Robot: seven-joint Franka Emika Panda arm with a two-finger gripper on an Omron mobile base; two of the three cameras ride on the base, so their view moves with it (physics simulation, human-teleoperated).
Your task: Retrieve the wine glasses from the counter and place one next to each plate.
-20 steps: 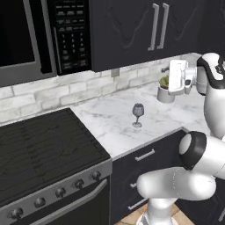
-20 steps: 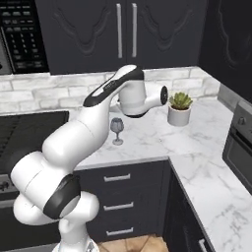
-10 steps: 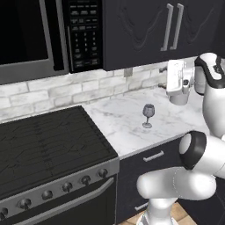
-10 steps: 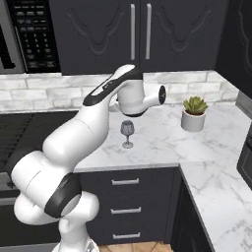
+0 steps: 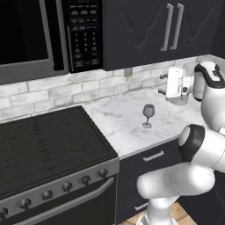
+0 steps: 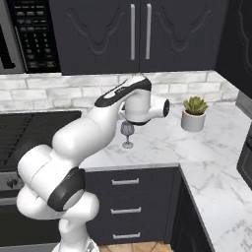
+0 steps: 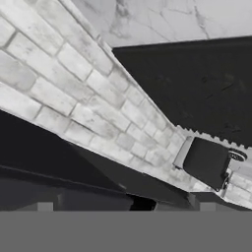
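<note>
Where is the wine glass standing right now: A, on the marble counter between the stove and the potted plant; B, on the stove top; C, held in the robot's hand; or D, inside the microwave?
A: the wine glass stands upright on its foot on the counter, to the right of the stove and left of the potted plant, with nothing gripping it.
</note>
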